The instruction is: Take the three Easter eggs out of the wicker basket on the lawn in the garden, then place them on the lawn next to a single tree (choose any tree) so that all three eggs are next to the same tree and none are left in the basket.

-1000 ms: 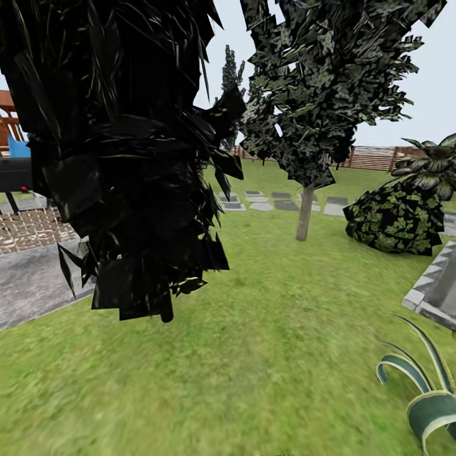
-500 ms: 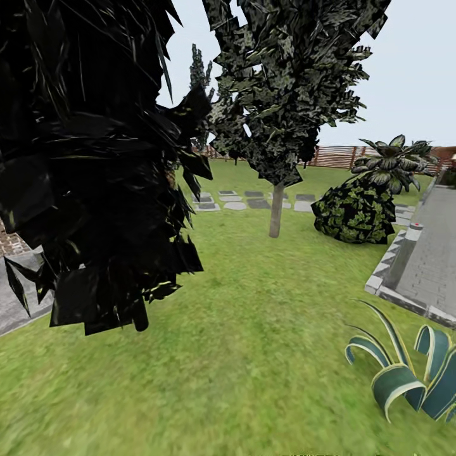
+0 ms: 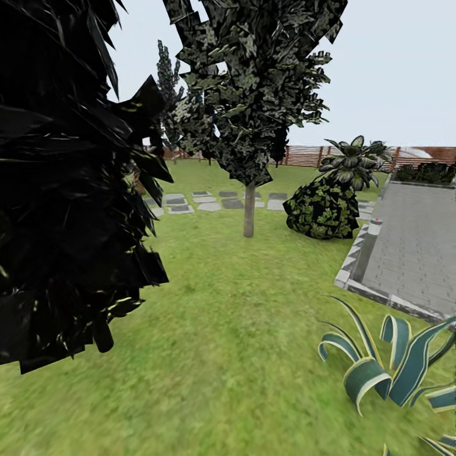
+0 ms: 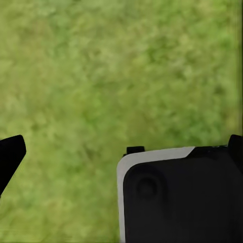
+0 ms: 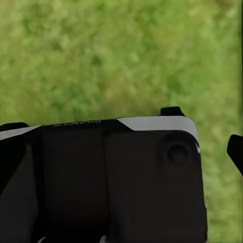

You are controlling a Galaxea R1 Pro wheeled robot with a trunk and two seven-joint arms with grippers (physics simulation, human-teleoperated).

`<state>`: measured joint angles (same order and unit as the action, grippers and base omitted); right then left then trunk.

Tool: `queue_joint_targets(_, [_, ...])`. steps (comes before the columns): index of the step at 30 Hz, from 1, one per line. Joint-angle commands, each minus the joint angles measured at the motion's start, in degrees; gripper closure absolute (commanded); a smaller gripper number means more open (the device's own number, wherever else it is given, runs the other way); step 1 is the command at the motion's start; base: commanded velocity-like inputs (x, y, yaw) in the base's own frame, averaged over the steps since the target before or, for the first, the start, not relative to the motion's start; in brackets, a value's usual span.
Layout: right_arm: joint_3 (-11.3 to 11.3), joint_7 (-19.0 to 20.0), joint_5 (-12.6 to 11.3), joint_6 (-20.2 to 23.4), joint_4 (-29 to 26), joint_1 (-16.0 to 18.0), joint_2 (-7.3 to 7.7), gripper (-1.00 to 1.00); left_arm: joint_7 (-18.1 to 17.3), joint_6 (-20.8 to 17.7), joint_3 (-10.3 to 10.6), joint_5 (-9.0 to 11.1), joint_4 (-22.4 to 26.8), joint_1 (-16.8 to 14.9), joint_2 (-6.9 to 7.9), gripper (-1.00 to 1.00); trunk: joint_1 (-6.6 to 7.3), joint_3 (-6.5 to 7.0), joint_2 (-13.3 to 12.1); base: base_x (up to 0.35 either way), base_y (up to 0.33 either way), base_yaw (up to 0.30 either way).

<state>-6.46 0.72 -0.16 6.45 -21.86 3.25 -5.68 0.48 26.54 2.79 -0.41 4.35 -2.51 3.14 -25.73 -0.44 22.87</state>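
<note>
Here, bright green flat lawn (image 3: pixel 240 329) surrounds a dark cone-shaped thin-stemmed tree (image 3: pixel 249 114) at twelve o'clock; either tool's spread cannot be told.

Left wrist view: a black fingertip (image 4: pixel 10 154) of the left gripper at one edge, and a black, white-edged body part (image 4: pixel 177 197) beneath the camera. Right wrist view: a black fingertip (image 5: pixel 235 149) of the right gripper at the edge, beside a similar black, white-trimmed part (image 5: pixel 116 177). Jaw spacing cannot be judged for either gripper.
</note>
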Motion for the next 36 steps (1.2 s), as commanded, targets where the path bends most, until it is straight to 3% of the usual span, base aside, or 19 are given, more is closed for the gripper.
queue_joint_targets(1, [-0.31, 0.07, -0.01, 0.32, -0.11, 0.00, -0.08, -1.00, 0.05, 0.20, 0.23, -0.03, -0.04, -0.03, 0.02, -1.00, -0.05, -0.05, 0.05, 0.310, -0.038, -0.073])
queue_joint_targets(36, [-0.30, 0.07, -0.01, 0.31, -0.11, 0.00, -0.12, -1.00, 0.05, 0.19, 0.20, -0.03, -0.04, -0.01, 0.02, -1.00, -0.05, -0.05, 0.05, 0.332, -0.004, -0.054])
